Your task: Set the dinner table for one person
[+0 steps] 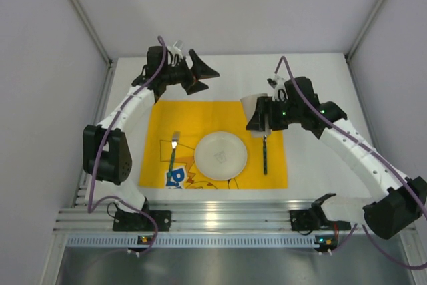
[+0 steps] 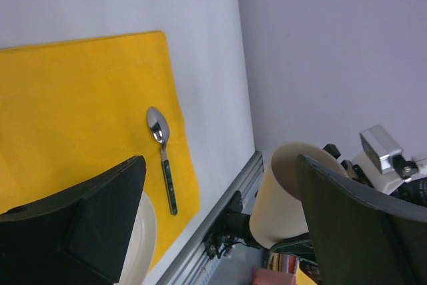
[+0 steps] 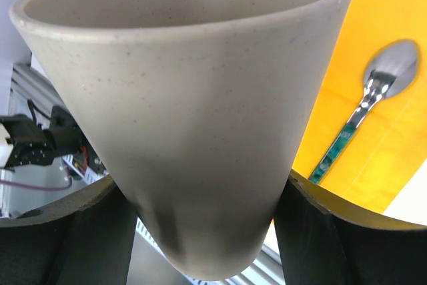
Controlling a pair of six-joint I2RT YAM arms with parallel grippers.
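Note:
A beige cup [image 1: 252,103] hangs above the back right corner of the yellow mat [image 1: 167,115], and my right gripper [image 1: 260,117] is shut on its lower body. In the right wrist view the cup [image 3: 193,98] fills the frame between the two fingers of my right gripper [image 3: 200,231]. On the mat lie a white plate [image 1: 221,155], a fork [image 1: 173,148] to its left and a green-handled spoon [image 1: 265,155] to its right. My left gripper [image 1: 203,71] stands open and holds nothing, over the dinner table [image 1: 233,75] behind the mat.
The left wrist view shows the spoon [image 2: 163,158] near the mat's edge [image 2: 80,98], the plate's rim [image 2: 141,231] and the held cup [image 2: 283,191]. A ribbed aluminium rail [image 1: 220,218] runs along the near edge. Grey walls close in the sides and back.

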